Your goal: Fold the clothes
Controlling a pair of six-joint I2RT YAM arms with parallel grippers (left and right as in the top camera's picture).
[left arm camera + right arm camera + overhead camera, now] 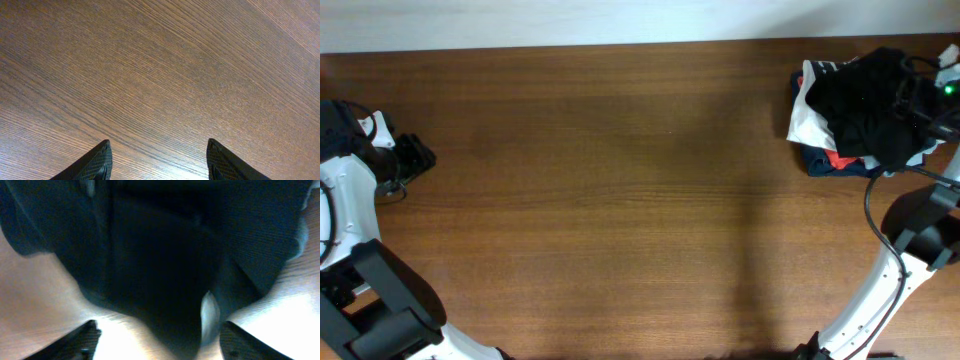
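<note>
The clothes (860, 95), a black crumpled top, lie on a small pile at the table's far right. My right gripper (923, 100) hovers over the pile's right side. In the right wrist view the black fabric (160, 255) fills the upper frame and sags down between the wide-apart fingers of the right gripper (159, 323), which is open and clamps nothing. My left gripper (418, 160) rests at the far left edge; in its wrist view the left gripper (157, 142) is open over bare wood.
Under the black top lie a white garment (805, 112), a navy one (828, 166) and a strip of red (838, 158). A pale grey-blue patch (210, 312) shows by the right finger. The wooden table (620, 200) spans the view.
</note>
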